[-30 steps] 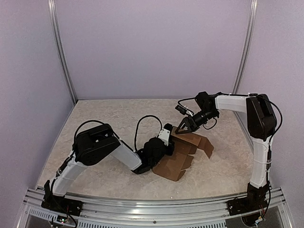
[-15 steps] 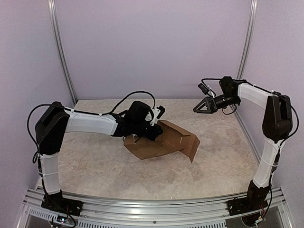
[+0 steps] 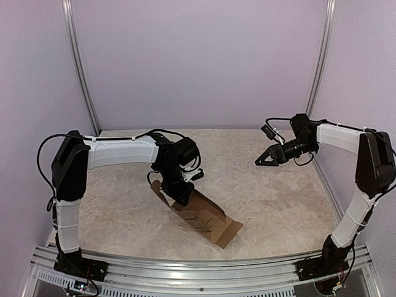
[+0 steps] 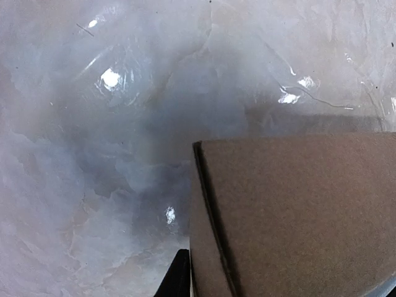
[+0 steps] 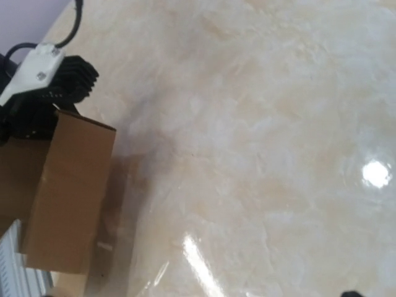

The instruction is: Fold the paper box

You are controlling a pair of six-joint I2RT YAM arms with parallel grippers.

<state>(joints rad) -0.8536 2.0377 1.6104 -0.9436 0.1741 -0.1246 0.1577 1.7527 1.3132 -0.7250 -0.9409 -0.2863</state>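
Right, I see the brown cardboard paper box (image 3: pixel 207 216) lying only partly folded on the pale marbled tabletop (image 3: pixel 278 204). It stretches slantwise from beneath the left gripper (image 3: pixel 177 187) down toward the near edge. The left fingers sit on the box's far end, touching the card there, and the rest of the sheet trails away from them with its loose flaps showing.

From the left wrist camera, a flat cardboard panel (image 4: pixel 297 210) with one creased edge fills the lower right. It lies just beside the one dark fingertip (image 4: pixel 178 277) that I can make out at the bottom. I cannot tell whether these fingers are clenched on the card or merely resting against it.

The right gripper (image 3: pixel 263 158) hovers above the tabletop with its fingers spread wide and nothing between them. The box is well apart from its tips, ahead and lower. In the right wrist view the box (image 5: pixel 74 192) sits at the left border as a long panel. The left arm's black-and-white wrist housing (image 5: pixel 55 74) is at its upper end, with bare tabletop between it and my right fingers.
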